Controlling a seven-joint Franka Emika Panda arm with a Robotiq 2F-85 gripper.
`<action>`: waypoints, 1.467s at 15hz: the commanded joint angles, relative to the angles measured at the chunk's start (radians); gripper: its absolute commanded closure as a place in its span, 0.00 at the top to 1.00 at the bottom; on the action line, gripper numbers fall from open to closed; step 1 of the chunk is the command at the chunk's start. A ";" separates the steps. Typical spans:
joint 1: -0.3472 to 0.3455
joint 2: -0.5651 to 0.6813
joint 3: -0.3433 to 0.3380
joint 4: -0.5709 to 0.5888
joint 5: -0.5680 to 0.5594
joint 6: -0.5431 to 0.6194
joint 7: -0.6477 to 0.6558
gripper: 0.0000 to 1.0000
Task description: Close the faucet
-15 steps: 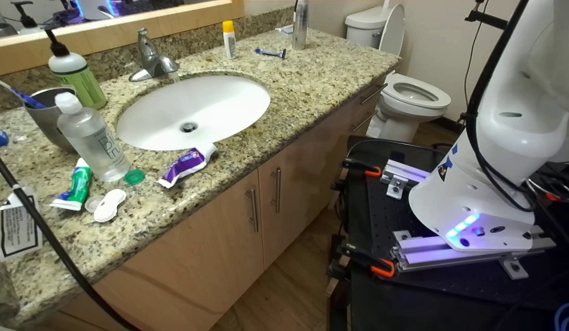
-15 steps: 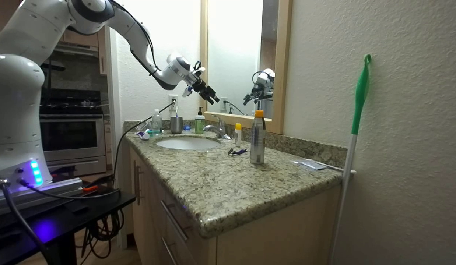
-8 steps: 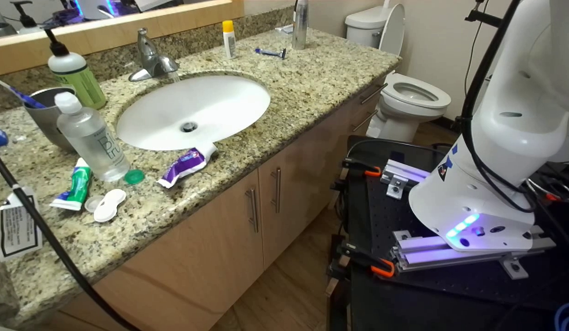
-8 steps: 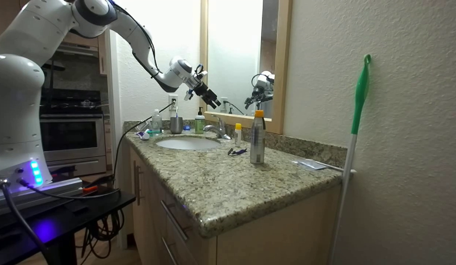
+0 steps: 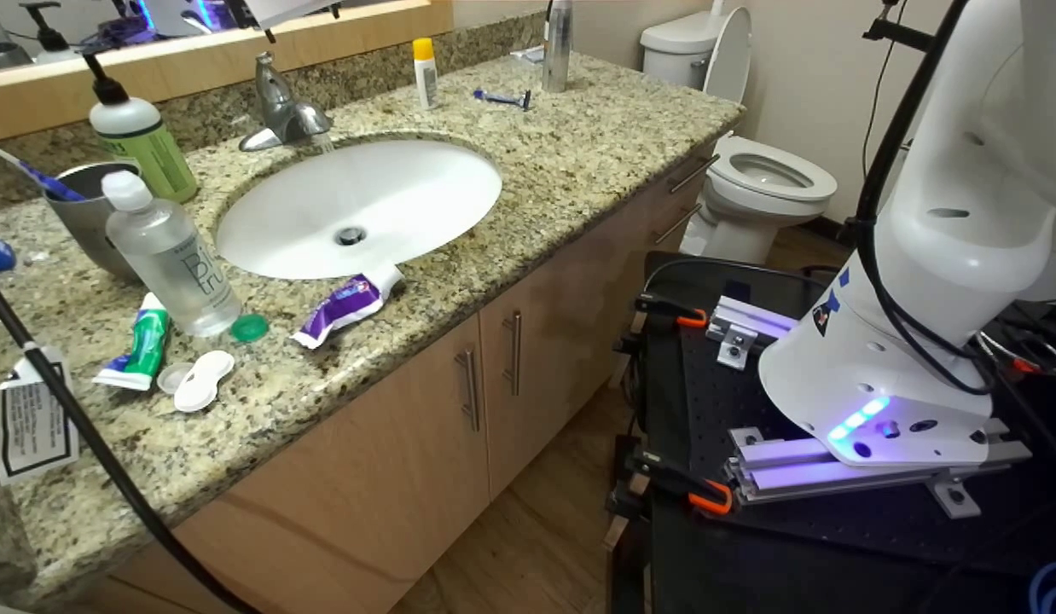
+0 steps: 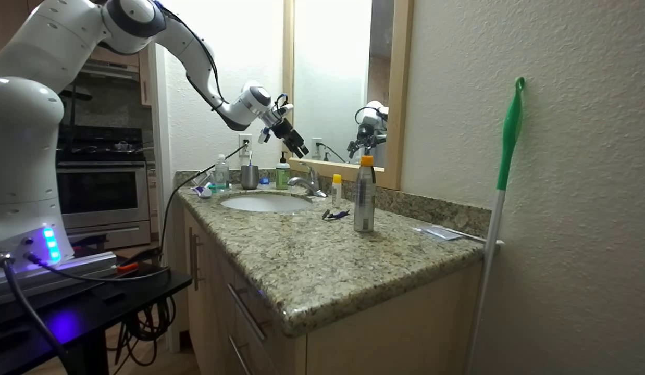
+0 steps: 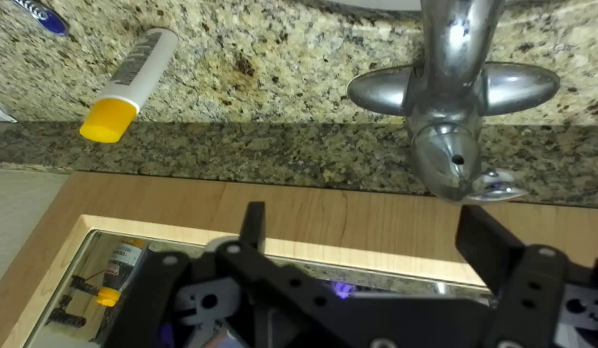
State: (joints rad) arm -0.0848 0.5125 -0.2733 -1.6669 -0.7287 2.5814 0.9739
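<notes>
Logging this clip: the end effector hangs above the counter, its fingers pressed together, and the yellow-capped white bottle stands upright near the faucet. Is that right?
Not quite: the wrist view shows the fingers spread wide apart, not pressed together. The rest holds: the end effector hangs above the counter, and the yellow-capped white bottle stands upright near the faucet.

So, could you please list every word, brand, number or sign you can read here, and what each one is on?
"bio" (probably): clear bottle.
"tru": same bottle, next to it; its smaller print is unreadable.
Too small or blurred to read: white tag, purple tube, green tube, soap bottle, small yellow-capped bottle, silver bottle, robot-base sticker.
None visible: faucet.
</notes>
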 commanded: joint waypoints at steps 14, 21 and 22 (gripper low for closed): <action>0.078 0.096 -0.122 0.084 0.014 0.038 0.076 1.00; 0.063 0.124 -0.077 0.107 0.120 0.011 -0.016 1.00; 0.066 0.127 -0.080 0.111 0.143 -0.003 -0.035 1.00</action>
State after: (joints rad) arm -0.0072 0.6543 -0.3863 -1.5477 -0.6447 2.6242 1.0120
